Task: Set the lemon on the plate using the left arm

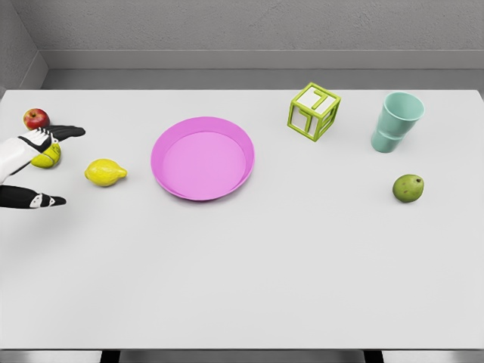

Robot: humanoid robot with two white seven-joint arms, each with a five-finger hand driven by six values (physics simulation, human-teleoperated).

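red apple (35,118), green cube frame (313,111), teal cup (397,121), green fruit (408,187) on white table (242,280)

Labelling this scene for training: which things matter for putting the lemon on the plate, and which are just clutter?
Job: yellow lemon; round pink plate; left hand, open.

Clutter: red apple; yellow-green fruit behind the hand; green cube frame; teal cup; green mango.

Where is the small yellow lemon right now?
In the head view, the small yellow lemon lies on the table's left side, between the open left hand and the pink plate.
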